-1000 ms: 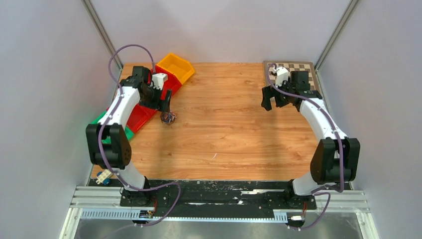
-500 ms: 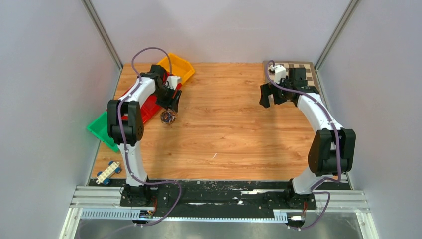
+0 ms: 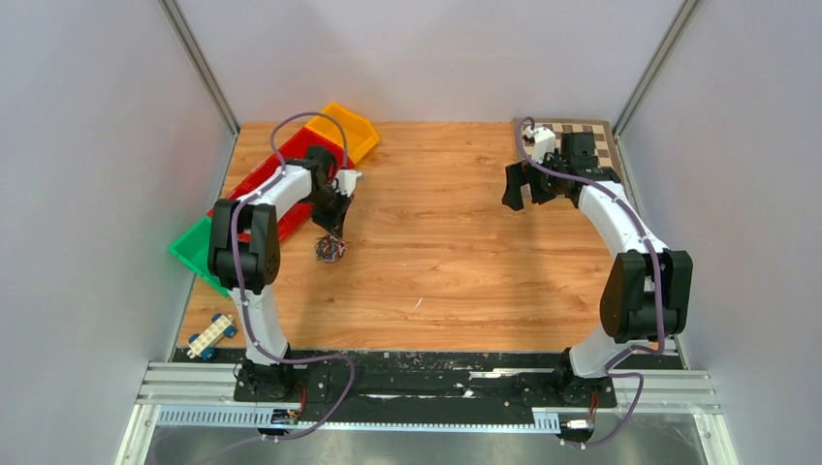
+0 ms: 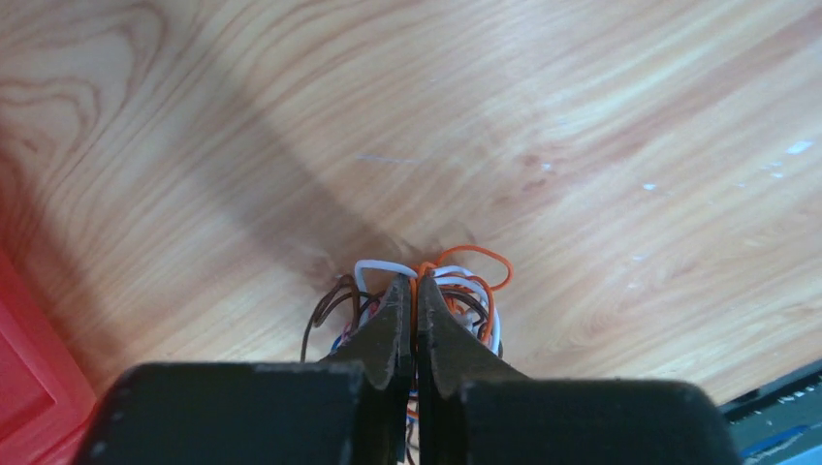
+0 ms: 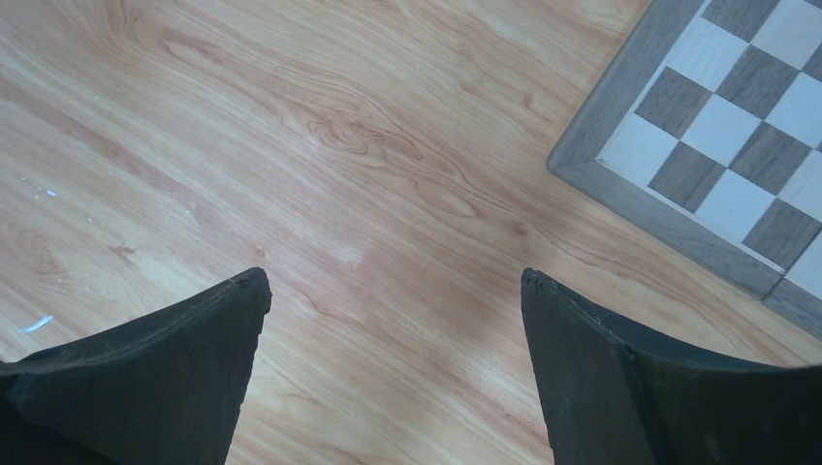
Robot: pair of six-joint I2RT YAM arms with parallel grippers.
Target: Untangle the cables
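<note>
The cables (image 3: 330, 250) are a small tangle of thin white, orange and dark wires on the wooden table, left of centre. My left gripper (image 3: 335, 231) points down onto it and is shut on the cables. In the left wrist view the jaws (image 4: 415, 283) are pressed together with an orange strand pinched between them. White and orange loops of the cables (image 4: 477, 256) bulge out around the tips. Whether the tangle is off the table I cannot tell. My right gripper (image 3: 526, 191) hovers open near the back right over bare wood (image 5: 393, 281), holding nothing.
A red tray (image 3: 267, 179), an orange bin (image 3: 357, 126) and a green bin (image 3: 192, 250) line the left edge behind my left arm. A chessboard (image 3: 593, 131) lies in the back right corner, beside my right gripper (image 5: 727, 126). A small toy block car (image 3: 211, 336) sits front left.
My left gripper swung from the red tray toward the near side, came down on the tangle and shut on it. The tangle shifted slightly nearer. My right gripper drifted a little left.
</note>
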